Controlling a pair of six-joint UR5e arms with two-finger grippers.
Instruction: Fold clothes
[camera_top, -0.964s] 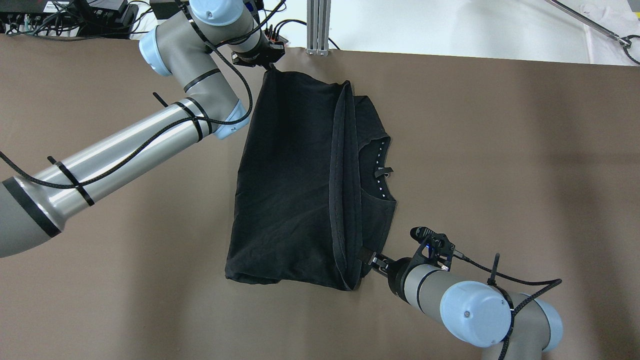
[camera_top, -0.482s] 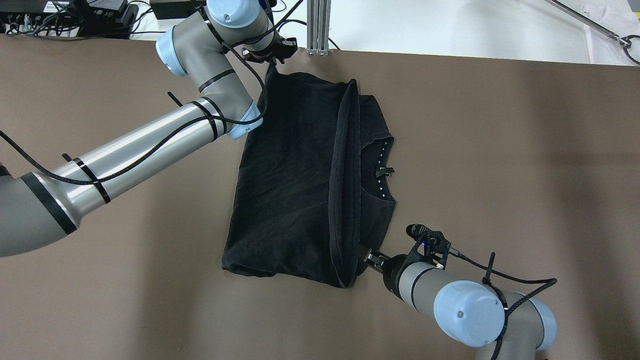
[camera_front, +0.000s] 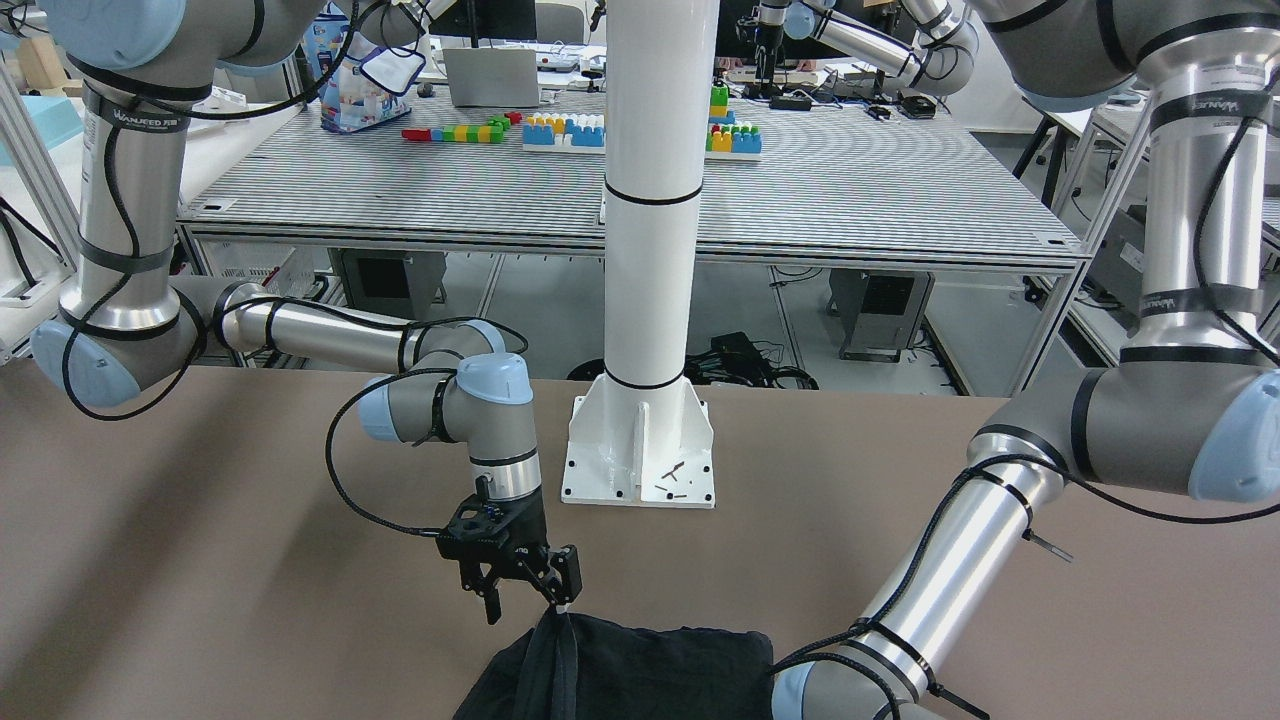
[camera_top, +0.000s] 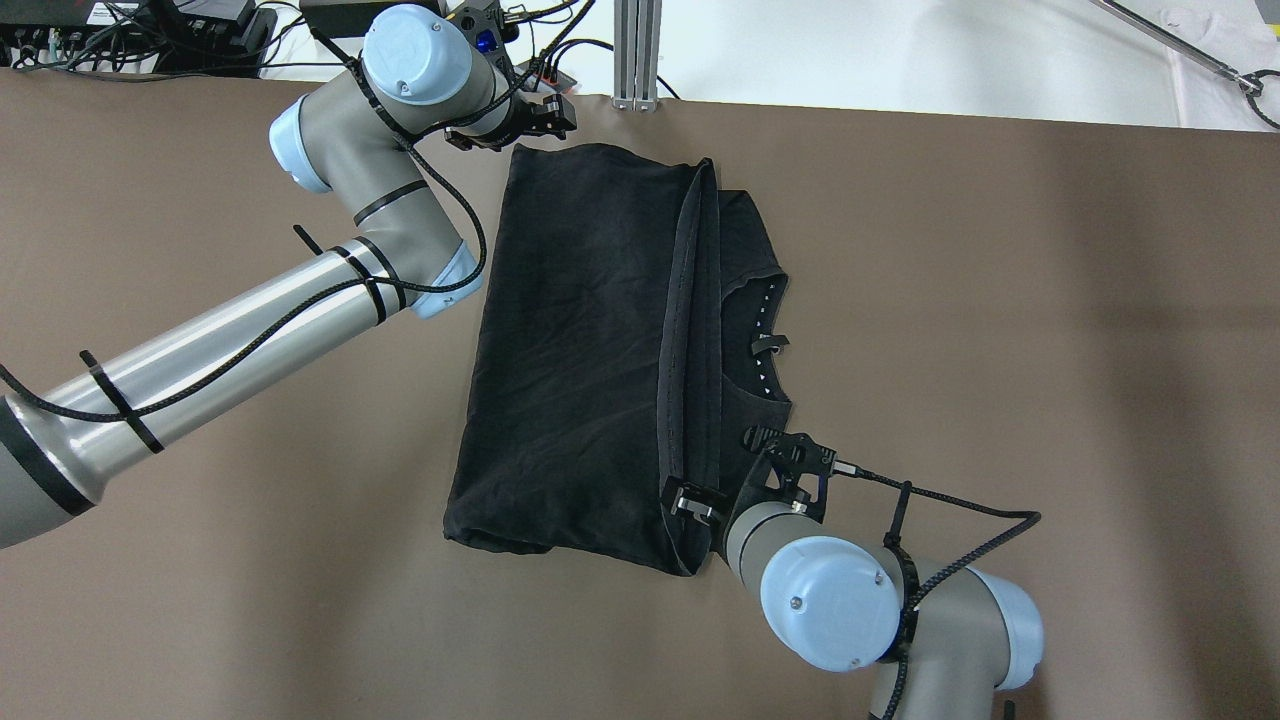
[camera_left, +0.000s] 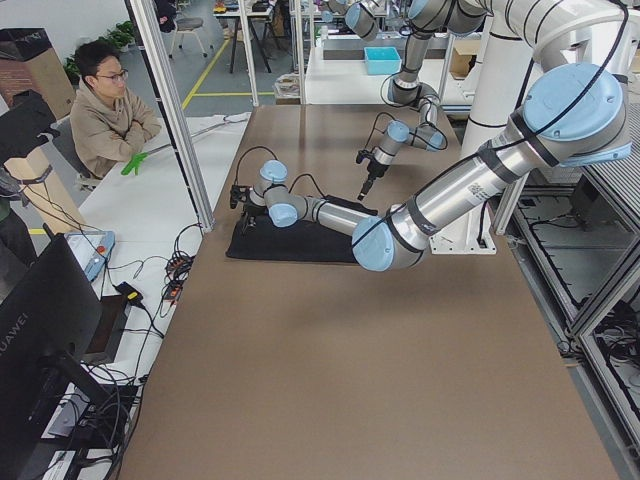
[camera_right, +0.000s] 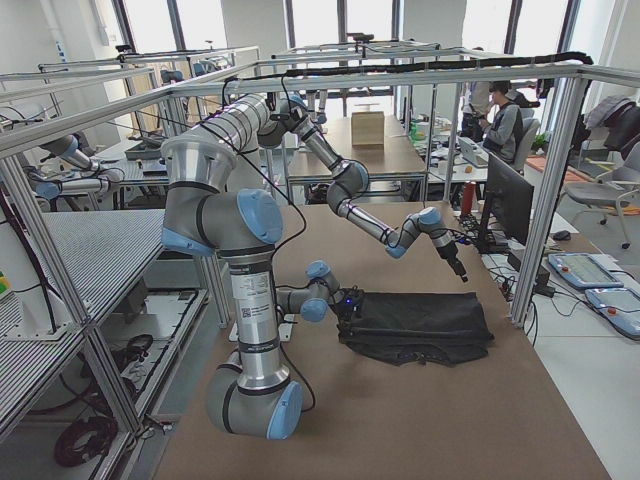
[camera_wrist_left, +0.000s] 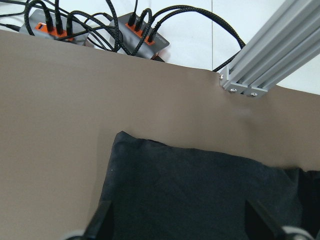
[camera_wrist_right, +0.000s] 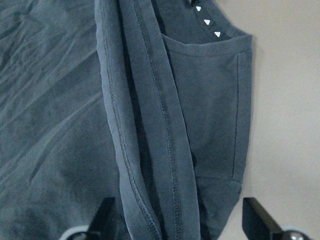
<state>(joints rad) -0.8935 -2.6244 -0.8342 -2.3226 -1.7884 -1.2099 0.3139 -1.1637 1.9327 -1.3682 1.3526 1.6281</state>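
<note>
Upper left: left gripper (camera_top: 525, 122) spread wide, empty, just beside the black T-shirt's (camera_top: 580, 340) top corner. Shirt lies folded at frame centre on the brown table (camera_top: 1000, 300). Lower centre-right: right gripper (camera_top: 695, 500) also wide, empty, over the shirt's hem edge.

Robotics lab: aluminium-frame cells (camera_right: 420, 70) in rows, more robot arms (camera_front: 860, 35) behind, brown desk (camera_top: 1000, 300), monitor (camera_left: 40, 320), cable hubs (camera_wrist_left: 145, 42), toy blocks (camera_front: 565, 130) on a neighbouring bench (camera_front: 850, 190), and a seated operator (camera_left: 105, 110).
</note>
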